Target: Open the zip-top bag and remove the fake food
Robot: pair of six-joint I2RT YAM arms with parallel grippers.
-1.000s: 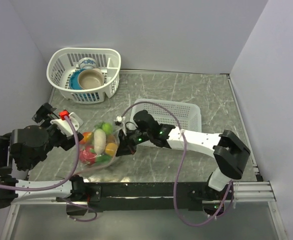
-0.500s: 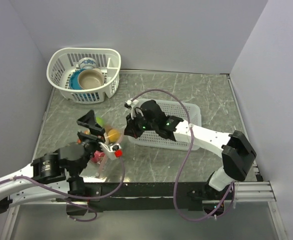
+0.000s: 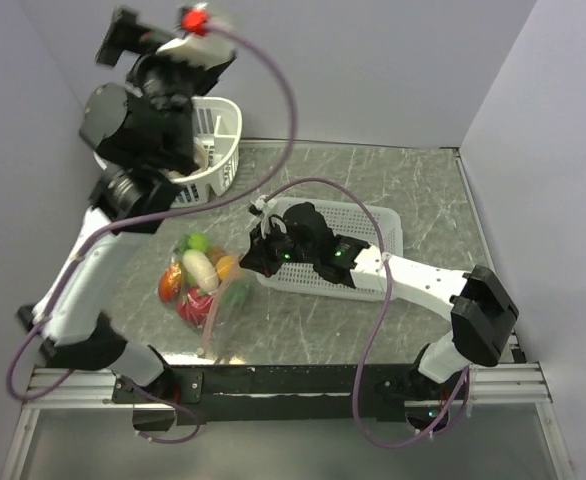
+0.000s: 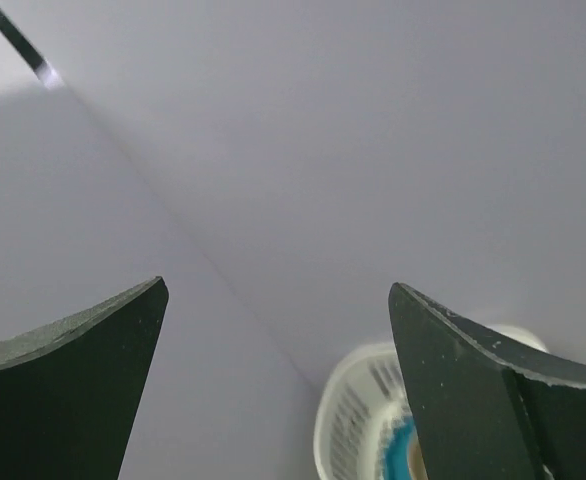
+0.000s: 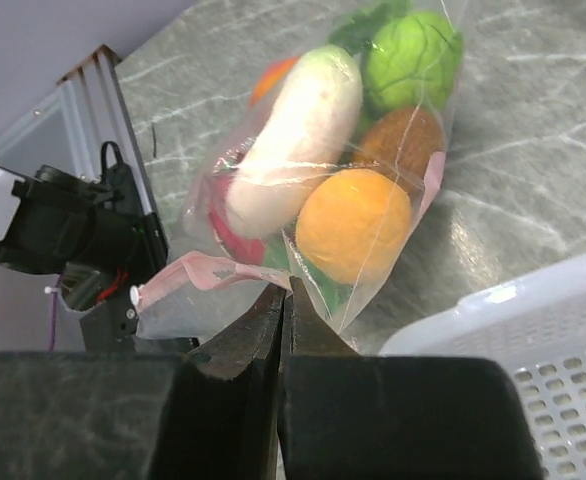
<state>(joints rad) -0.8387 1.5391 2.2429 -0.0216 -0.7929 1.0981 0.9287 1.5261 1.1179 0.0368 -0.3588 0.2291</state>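
While the right jaws stand fully closed, seemingly on a thin fold of the zip-top bag point(image 5: 303, 130) close to its pink zipper strip point(image 5: 208, 270), the left jaws gape at their widest, empty, raised high toward the wall and well apart from everything. The bag lies on the grey marbled surface point(image 3: 393, 180) just beside the flat white mesh basket point(image 3: 363, 250), with the fake food point(image 5: 353, 225) packed inside it.

My worry is the one-sided hold. With nothing gripping the opposite lip, a pull would likely drag or lift the whole bag rather than part the zipper. The slick film could also slide out of so narrow a pinch. Should the bag tip once opened, the rounded pieces may roll toward the near edge.

Clear, floppy and creased, the film catches glare. The pieces look soft and matte: a white oblong, a smooth orange ball, a knobbly green round. The basket is rigid and perforated.
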